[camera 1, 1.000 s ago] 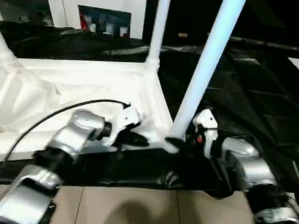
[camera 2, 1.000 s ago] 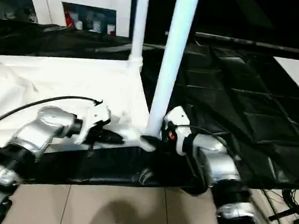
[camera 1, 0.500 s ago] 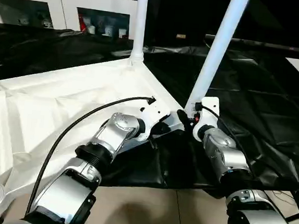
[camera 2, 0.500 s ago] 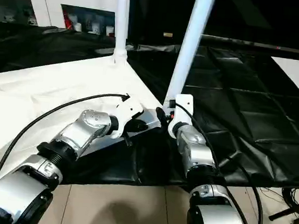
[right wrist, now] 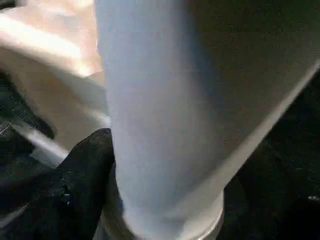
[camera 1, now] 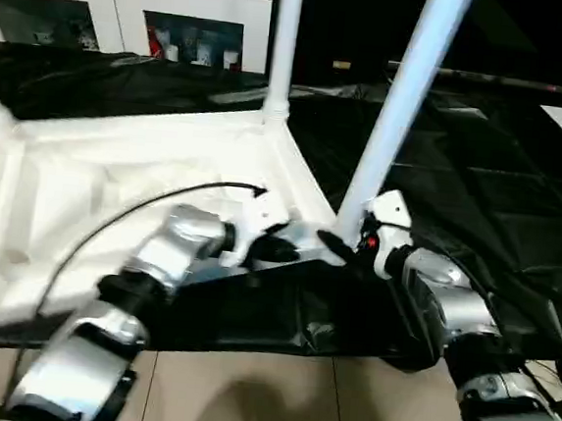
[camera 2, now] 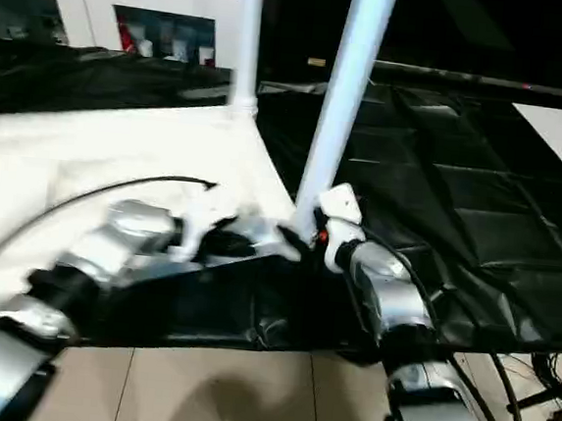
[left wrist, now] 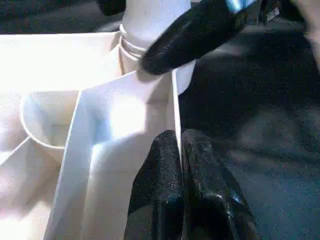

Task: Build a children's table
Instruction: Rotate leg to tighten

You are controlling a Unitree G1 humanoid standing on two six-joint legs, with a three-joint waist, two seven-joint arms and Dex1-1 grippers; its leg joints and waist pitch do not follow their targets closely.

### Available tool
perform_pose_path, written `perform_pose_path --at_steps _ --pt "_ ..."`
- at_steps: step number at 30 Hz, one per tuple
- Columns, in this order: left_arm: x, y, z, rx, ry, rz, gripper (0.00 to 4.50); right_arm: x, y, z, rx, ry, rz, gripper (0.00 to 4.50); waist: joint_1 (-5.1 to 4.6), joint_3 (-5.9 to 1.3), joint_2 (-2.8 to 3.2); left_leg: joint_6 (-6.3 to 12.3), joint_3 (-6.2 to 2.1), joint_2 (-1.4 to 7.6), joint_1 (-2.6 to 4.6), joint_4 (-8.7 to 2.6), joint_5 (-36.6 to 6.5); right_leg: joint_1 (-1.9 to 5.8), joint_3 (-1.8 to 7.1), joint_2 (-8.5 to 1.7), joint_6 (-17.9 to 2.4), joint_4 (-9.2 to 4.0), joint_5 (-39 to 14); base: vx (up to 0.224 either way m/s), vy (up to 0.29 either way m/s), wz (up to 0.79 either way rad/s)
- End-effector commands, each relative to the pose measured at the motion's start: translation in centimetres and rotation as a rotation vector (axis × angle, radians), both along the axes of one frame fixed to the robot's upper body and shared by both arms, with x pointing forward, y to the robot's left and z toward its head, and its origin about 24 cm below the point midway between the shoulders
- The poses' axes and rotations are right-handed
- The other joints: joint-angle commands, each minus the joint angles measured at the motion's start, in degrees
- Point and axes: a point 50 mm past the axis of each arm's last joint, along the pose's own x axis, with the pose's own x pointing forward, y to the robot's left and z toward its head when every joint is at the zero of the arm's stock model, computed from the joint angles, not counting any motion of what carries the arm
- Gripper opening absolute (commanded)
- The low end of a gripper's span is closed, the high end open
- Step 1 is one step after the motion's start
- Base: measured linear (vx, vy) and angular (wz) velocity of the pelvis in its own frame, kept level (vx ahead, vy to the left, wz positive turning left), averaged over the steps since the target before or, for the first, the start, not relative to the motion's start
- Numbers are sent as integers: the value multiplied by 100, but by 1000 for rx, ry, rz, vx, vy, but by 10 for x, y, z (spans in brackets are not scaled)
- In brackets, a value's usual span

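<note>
White plastic rectangular tabletop (camera 1: 138,159), inverted, ribbed underside up, lies on black sheeting (camera 1: 480,189) over a worktable. Long white tapered tube legs stand in its corner sockets: near-corner leg (camera 1: 401,93) leaning slightly, far-corner leg (camera 1: 284,43) upright. Left silver forearm reaches forward and inward; left gripper (left wrist: 179,150) pressed together on the tabletop's thin rim wall by the near corner. Right forearm angles inward; right gripper (camera 1: 335,245) at the near leg's base, one black finger (right wrist: 82,165) touching it; grip cannot be told. White glass-doored cabinet (camera 1: 131,10) behind.

The near leg (camera 1: 401,103) runs off the top edge; the left arm (camera 1: 146,287) looks motion-blurred.
</note>
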Motion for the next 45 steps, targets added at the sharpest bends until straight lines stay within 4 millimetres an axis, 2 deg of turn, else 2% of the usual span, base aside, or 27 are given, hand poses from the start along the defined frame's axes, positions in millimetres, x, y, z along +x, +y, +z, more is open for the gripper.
perform_pose_path --at_steps 1,4,8,9,11,14,16,17,21,26,29,30,31,32,33,34,38,40,42,43,45 --pt "-9 1 -3 -4 56 -97 0 -3 -11 9 6 -7 51 381 -6 -368 1 423 -61 179 84 -352 -954 282 241 -277 -1485 -326 -358 0 0 0" --pt "-9 6 -1 4 65 -103 0 -12 -11 8 -6 24 154 381 24 -354 -8 459 -49 180 92 -348 -935 275 242 -279 -1518 -331 -394 0 0 0" --pt "-8 8 0 3 63 -101 0 -16 -10 5 -10 47 194 381 13 -338 -24 316 -57 178 91 -359 -1191 266 243 -302 -1444 -372 -841 0 0 0" --pt "-8 8 0 2 62 -102 0 -16 -10 4 -6 49 191 354 8 -340 -33 265 -60 177 93 -359 -1224 258 248 -308 -1396 -384 -959 0 0 0" --pt "-9 8 1 0 64 -105 0 -16 -9 4 10 56 189 354 9 -345 -33 255 -62 175 93 -357 -1187 259 250 -309 -1386 -381 -946 0 0 0" --pt "-10 8 0 -5 67 -107 0 -17 -7 5 30 67 200 330 7 -354 -30 295 -62 176 86 -352 -1032 266 246 -295 -1436 -348 -680 0 0 0" --pt "-10 8 0 -5 68 -108 0 -18 -7 5 32 68 203 330 12 -362 -30 340 -59 174 86 -342 -922 275 244 -294 -1474 -329 -519 0 0 0" --pt "-11 8 0 -5 68 -107 0 -18 -6 5 38 74 210 303 9 -361 -42 352 -55 170 85 -339 -916 273 243 -291 -1480 -330 -503 0 0 0" --pt "-11 9 0 -4 70 -106 0 -20 -6 4 41 84 217 276 21 -349 -35 333 -55 174 91 -346 -1017 267 243 -301 -1445 -353 -709 0 0 0" --pt "-11 8 -1 -5 71 -97 0 -20 -6 0 44 97 191 266 18 -351 -27 283 -61 175 95 -349 -1044 264 245 -301 -1422 -352 -750 0 0 0" --pt "-5 -2 -4 -4 34 -15 0 -17 -6 -13 12 111 78 265 10 -351 -38 257 -57 170 90 -345 -1002 258 247 -302 -1421 -353 -717 0 0 0" --pt "1 -8 -6 3 7 51 0 -12 -6 -19 18 126 -38 265 -12 -324 -24 173 -58 167 114 -367 -1211 228 244 -296 -1359 -405 -1070 0 0 0" --pt "4 -14 -6 3 -8 87 0 -8 -5 -22 30 135 -119 265 -12 -324 -24 173 -58 167 114 -367 -1211 228 244 -296 -1359 -405 -1070 0 0 0" --pt "5 -16 -7 2 -13 99 0 -7 -5 -23 36 139 -149 265 -28 -322 -35 60 -76 162 113 -380 -1350 238 241 -309 -1294 -423 -1369 0 0 0" --pt "8 -22 -7 -4 -24 144 0 -2 -4 -25 55 151 -249 264 -28 -332 -36 0 -79 163 121 -377 -1387 235 252 -318 -1207 -439 -1492 0 0 0" --pt "8 -22 -7 -4 -24 144 0 -2 -4 -25 55 151 -249 264 -32 -327 -37 0 -80 159 121 -379 -1416 231 250 -314 -1190 -453 -1529 0 0 0" --pt "11 -52 -9 -35 -36 241 0 11 4 -32 87 207 -535 264 -61 -333 -27 -48 -83 138 123 -377 -1517 214 244 -310 -1050 -493 -1829 0 0 0" --pt "10 -68 -11 -38 -44 252 0 16 17 -31 75 213 -599 264 -86 -340 -6 -86 -92 141 118 -384 -1497 207 242 -302 -1040 -490 -1774 0 0 0" --pt "8 -73 -12 -39 -49 235 0 18 25 -29 64 200 -590 264 -99 -328 -14 -63 -90 131 116 -388 -1572 197 232 -294 -1017 -510 -1816 0 0 0" --pt "7 -74 -12 -40 -49 227 0 19 29 -28 57 187 -573 264 -100 -330 -39 -25 -89 123 103 -384 -1615 211 230 -299 -964 -524 -1884 0 0 0" --pt "7 -74 -12 -37 -53 217 0 20 34 -25 36 147 -532 264 -101 -329 -39 33 -96 131 97 -390 -1626 201 228 -300 -915 -530 -1933 0 0 0"
